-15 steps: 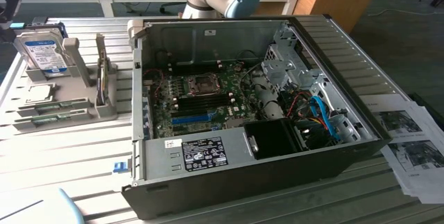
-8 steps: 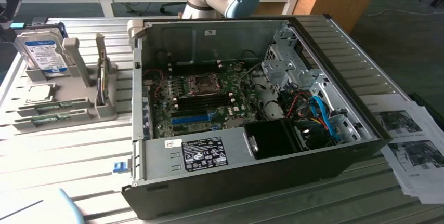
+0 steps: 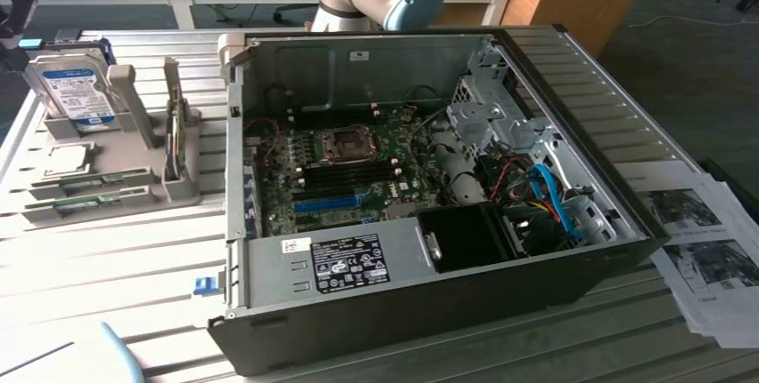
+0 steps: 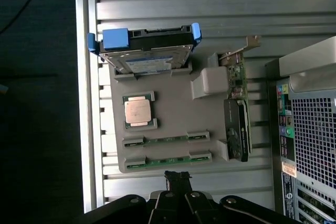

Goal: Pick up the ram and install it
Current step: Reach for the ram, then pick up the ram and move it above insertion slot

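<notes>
Two thin green ram sticks lie in slots of a grey holder, one beside the other. In the exterior view the same sticks sit on the holder's near end, at that view's left. My gripper hangs high above the table, just off the holder's edge closest to the outer ram stick. Its dark fingers are shut together with nothing between them. The open computer case shows its motherboard, with dark memory slots next to the processor socket.
The holder also carries a silver hard drive in blue rails, a processor chip and an upright expansion card. The case's rear panel stands close by. Printed papers lie at the exterior view's right. The table is ribbed metal.
</notes>
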You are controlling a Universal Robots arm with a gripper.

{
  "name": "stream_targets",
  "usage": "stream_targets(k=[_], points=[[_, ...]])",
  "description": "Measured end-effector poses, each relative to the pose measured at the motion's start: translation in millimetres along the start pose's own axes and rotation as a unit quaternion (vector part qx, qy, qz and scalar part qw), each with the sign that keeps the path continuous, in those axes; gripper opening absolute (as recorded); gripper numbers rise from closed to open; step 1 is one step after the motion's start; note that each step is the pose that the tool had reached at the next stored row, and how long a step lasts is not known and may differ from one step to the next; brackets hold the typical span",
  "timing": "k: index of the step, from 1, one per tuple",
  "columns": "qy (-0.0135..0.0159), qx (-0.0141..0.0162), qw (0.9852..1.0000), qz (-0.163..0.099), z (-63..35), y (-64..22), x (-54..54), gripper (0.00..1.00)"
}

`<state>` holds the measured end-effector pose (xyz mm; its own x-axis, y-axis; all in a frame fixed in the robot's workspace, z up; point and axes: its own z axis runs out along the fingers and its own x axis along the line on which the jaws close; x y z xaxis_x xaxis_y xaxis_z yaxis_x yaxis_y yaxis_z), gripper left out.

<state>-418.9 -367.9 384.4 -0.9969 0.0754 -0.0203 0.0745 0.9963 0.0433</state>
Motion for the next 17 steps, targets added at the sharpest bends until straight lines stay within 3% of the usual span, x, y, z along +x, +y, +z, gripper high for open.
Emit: stream_targets(k=[10,17], points=[[0.0,0.0,1.0,0.0,0.1,0.0,0.0,0.09],[0.0,0.0001,1.0,0.0,7.0,-0.3,0.1,0.09]])
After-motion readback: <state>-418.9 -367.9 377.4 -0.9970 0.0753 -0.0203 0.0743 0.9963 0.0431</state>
